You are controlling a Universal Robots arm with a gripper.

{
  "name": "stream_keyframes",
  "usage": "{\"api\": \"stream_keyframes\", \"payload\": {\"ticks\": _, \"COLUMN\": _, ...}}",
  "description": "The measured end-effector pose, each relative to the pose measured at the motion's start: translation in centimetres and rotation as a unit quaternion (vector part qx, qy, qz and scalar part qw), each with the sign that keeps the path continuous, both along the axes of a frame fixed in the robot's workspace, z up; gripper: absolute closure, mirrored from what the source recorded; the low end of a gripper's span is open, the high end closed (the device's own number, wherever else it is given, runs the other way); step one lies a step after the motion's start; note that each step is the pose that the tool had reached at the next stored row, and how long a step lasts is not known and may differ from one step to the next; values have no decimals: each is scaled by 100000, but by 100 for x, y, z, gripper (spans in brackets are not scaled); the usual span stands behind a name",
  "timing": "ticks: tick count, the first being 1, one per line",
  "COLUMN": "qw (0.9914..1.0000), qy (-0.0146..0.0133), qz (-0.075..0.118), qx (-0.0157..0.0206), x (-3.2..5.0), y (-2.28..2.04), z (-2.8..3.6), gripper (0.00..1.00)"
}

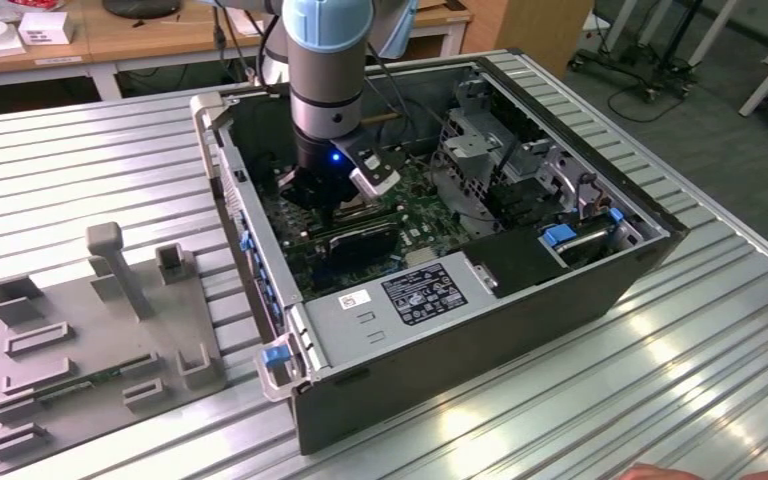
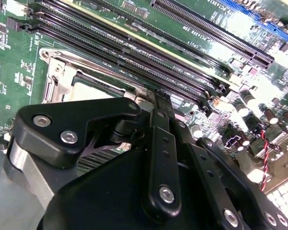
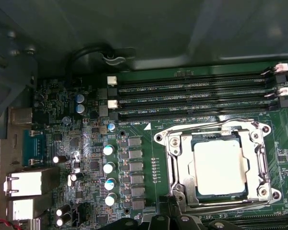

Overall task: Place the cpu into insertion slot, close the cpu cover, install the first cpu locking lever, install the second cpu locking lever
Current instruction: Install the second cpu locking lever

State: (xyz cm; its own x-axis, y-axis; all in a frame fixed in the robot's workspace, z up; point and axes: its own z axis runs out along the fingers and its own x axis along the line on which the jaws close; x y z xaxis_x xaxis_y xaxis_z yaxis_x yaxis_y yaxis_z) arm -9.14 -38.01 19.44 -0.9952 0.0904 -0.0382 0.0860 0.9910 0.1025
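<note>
The cpu [image 3: 218, 167] sits in the slot [image 3: 198, 143], cover [image 3: 178, 160] down around it; the gripper [image 3: 175, 211] hovers at the cover's 7 o'clock corner for the levers. Jaws: shut, empty.

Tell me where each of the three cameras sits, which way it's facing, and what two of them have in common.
Exterior view: off the arm, above, looking down at the open computer case with the arm reaching inside.
First wrist view: on the arm, looking straight down at the motherboard; the cpu sits under the closed cpu cover.
Second wrist view: on the arm, looking obliquely past the gripper across the memory slots.
Both wrist views share the cpu cover and memory slots.
</note>
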Motion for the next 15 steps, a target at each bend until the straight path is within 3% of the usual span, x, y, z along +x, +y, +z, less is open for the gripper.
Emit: {"api": "stream_keyframes", "payload": {"ticks": 15, "qw": 100000, "qy": 10, "qz": 0, "qx": -15, "x": -1, "y": -1, "z": 182, "gripper": 89}}
